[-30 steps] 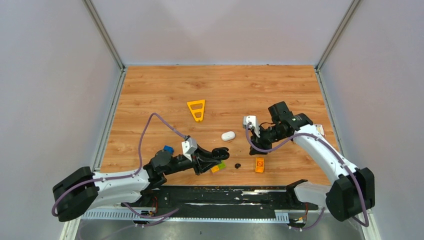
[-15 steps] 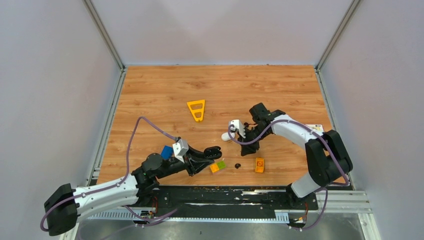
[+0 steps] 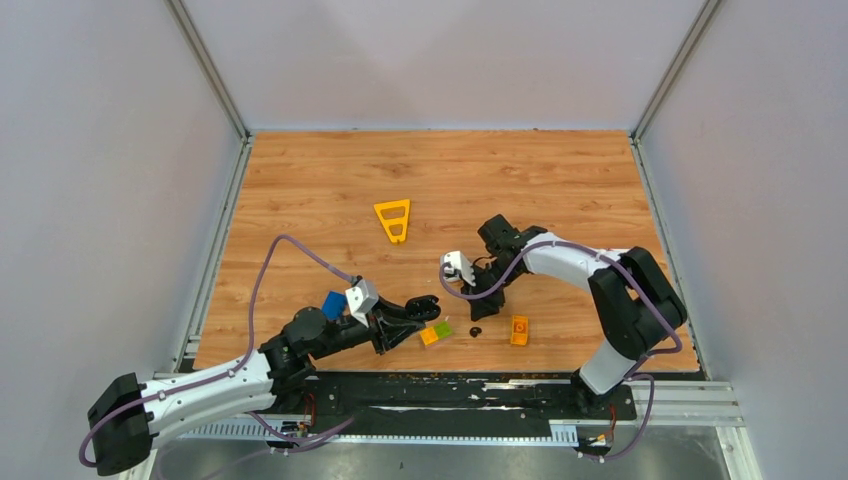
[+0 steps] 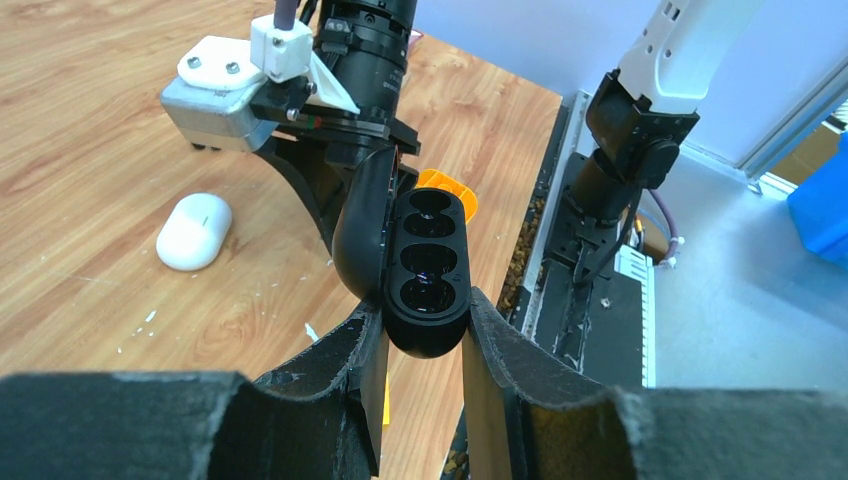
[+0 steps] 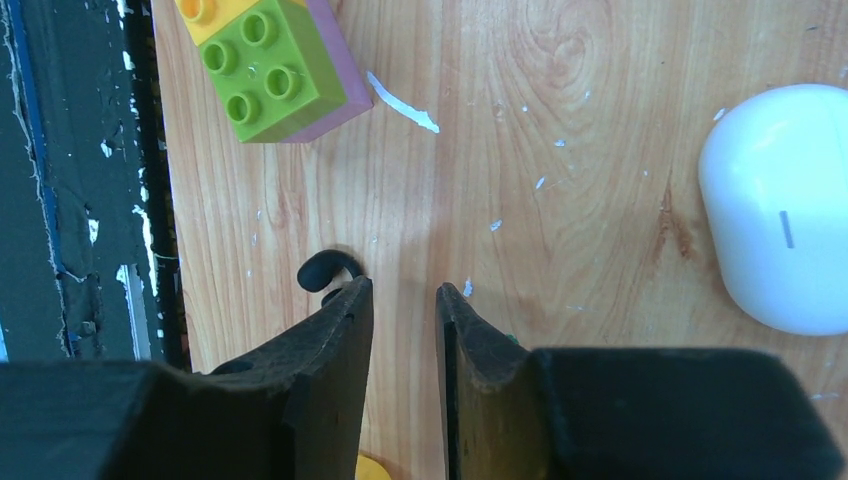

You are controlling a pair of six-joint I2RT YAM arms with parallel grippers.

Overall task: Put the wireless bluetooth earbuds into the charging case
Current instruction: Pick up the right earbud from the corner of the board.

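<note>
My left gripper (image 4: 425, 310) (image 3: 424, 306) is shut on a black clamshell charging case (image 4: 425, 265) and holds it above the table, lid open, with its round wells empty. A closed white oval case (image 4: 193, 232) (image 5: 780, 210) lies on the table; in the top view my right wrist hides it. One black earbud (image 3: 475, 331) (image 5: 325, 270) lies on the wood, just outside my right gripper's left fingertip. My right gripper (image 5: 400, 290) (image 3: 474, 312) points down at the table with its jaws a narrow gap apart and nothing between them. No other earbud shows.
A yellow-green brick (image 3: 435, 333) (image 5: 275, 65) lies left of the earbud and an orange brick (image 3: 519, 330) (image 4: 447, 185) to its right. A yellow triangular piece (image 3: 392, 220) lies mid-table. The table's black front rail (image 5: 80, 200) is close by.
My right arm has swung left and down, from right of the white case to over it, with its fingertips now by the black earbud. My left gripper drew back slightly left with the black case.
</note>
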